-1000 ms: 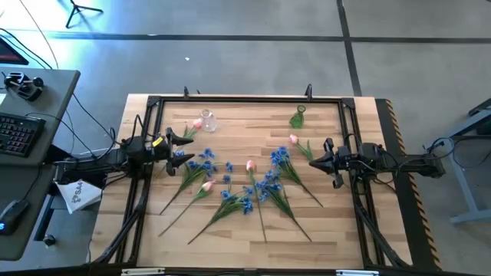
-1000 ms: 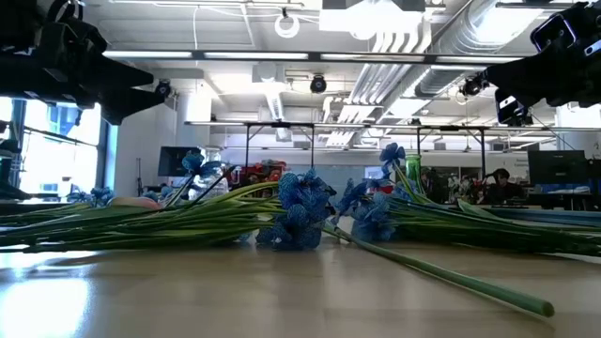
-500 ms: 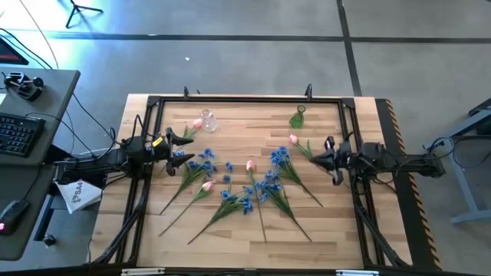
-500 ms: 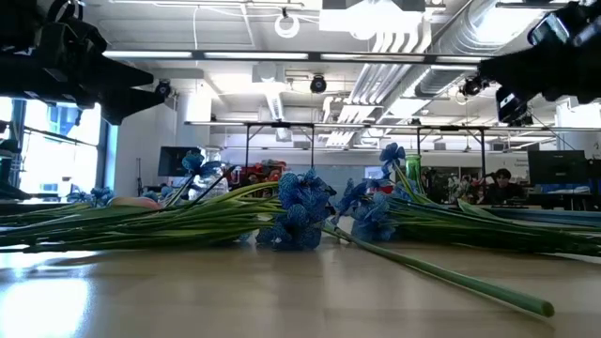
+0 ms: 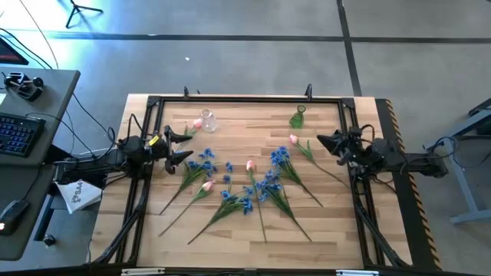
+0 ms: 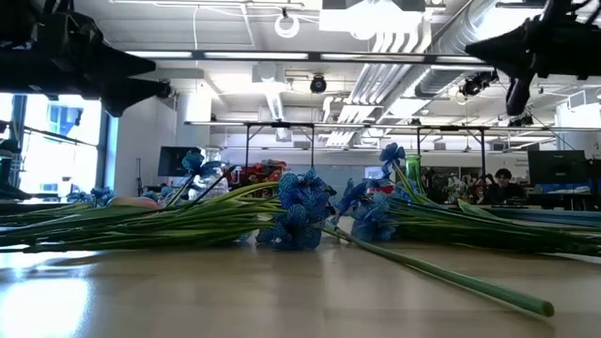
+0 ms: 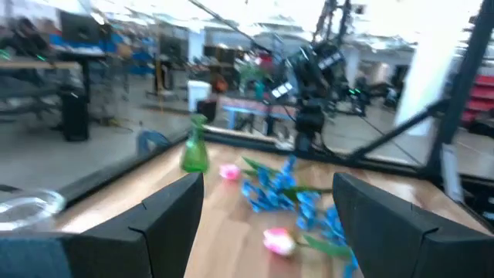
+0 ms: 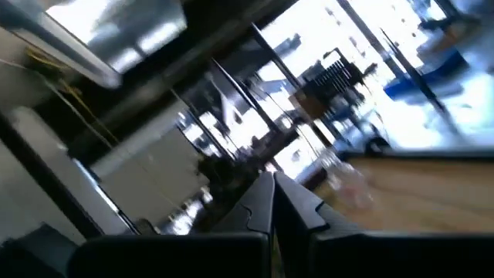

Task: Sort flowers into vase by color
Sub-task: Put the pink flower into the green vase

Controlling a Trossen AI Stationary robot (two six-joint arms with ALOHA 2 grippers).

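Note:
Several green-stemmed flowers point(image 5: 253, 188) lie flat across the middle of the wooden table: blue blossom clusters point(image 5: 203, 162) and pink tulip buds point(image 5: 250, 165). One more pink bud point(image 5: 198, 123) lies beside a clear glass vase point(image 5: 207, 121) standing near the far edge. A green vase point(image 5: 297, 119) stands farther right. My left gripper point(image 5: 189, 145) hovers open above the table's left side, pointing toward the flowers point(image 7: 278, 189). My right gripper point(image 5: 319, 139) hangs shut in the air at the right, beside a pink tulip point(image 5: 293, 139), touching nothing.
A black frame point(image 5: 245, 99) runs around the tabletop. In the low view the stems point(image 6: 441, 274) sprawl toward the near edge, with both grippers point(image 6: 160, 78) point(image 6: 470, 49) high above them. A desk with a keyboard point(image 5: 19, 134) stands left of the table.
My right gripper has swung toward the table's far edge and risen, turning about its wrist, and now points left near the pink tulip at the right. The flowers and vases have stayed where they were.

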